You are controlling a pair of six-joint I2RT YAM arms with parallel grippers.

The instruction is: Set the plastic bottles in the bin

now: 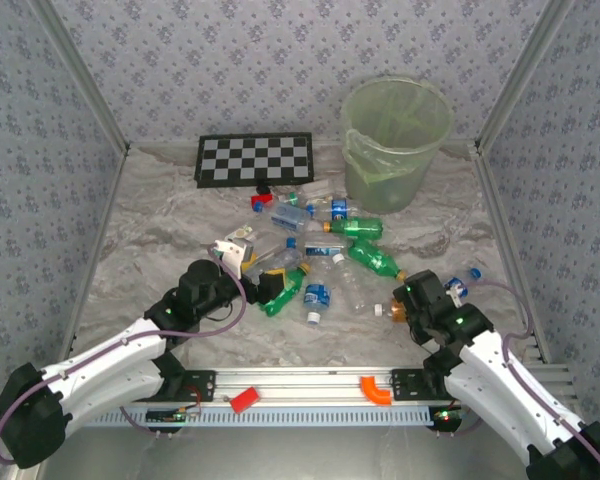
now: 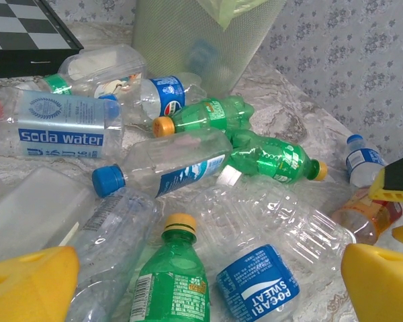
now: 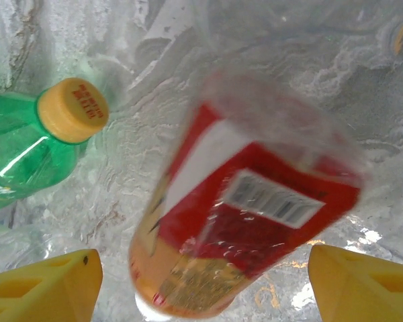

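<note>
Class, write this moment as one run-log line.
left gripper: open, over bottles | right gripper: open, straddling red-labelled bottle | bin: upright

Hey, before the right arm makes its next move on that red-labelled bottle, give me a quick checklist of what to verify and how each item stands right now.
1. The right gripper straddles the red-labelled bottle: ok, one finger on each side.
2. Fingers pressing on that bottle: not ok, gaps show on both sides.
3. The green bottle lies outside the jaws: ok.
4. The bin stands upright with its mouth open: ok.
5. The left gripper is open and apart from the right gripper: ok.
6. The red-labelled bottle lies steady: cannot tell, it is blurred.
</note>
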